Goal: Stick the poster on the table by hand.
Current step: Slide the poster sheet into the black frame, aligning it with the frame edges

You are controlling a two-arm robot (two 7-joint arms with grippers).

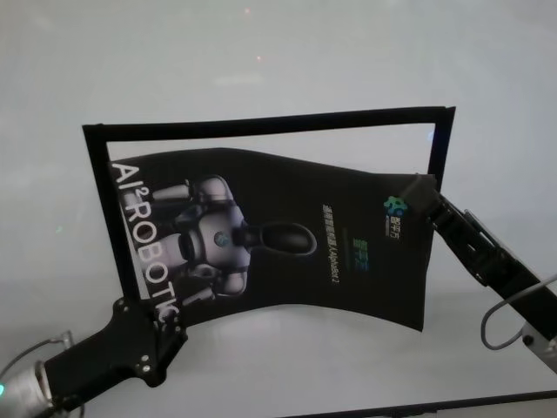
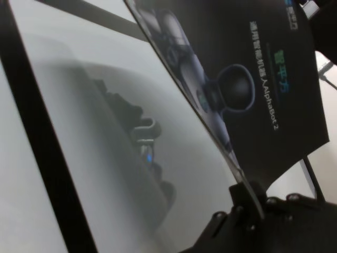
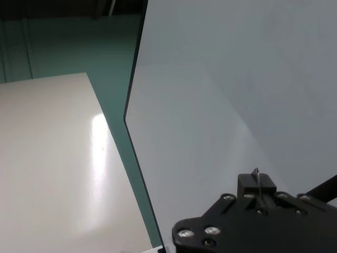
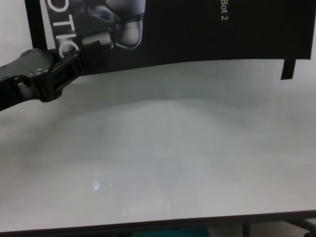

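Note:
The poster (image 1: pixel 287 235), a black glossy sheet with a robot picture and white letters, hangs curved above the table (image 1: pixel 287 366). My left gripper (image 1: pixel 164 320) is shut on its near left corner; the chest view (image 4: pixel 91 44) and the left wrist view (image 2: pixel 246 197) show this too. My right gripper (image 1: pixel 416 193) is shut on the poster's right edge near the far corner. In the right wrist view the gripper (image 3: pixel 256 185) shows only a thin sliver of sheet between its fingers. The poster also shows in the left wrist view (image 2: pixel 253 63) and the chest view (image 4: pixel 197 29).
Narrow black strips (image 1: pixel 261 124) lie on the table as a frame along the poster's far, left and right sides; one also shows in the left wrist view (image 2: pixel 31 132). The table's near edge (image 4: pixel 158 223) is dark. Beyond its side edge are green floor and another white surface (image 3: pixel 52 158).

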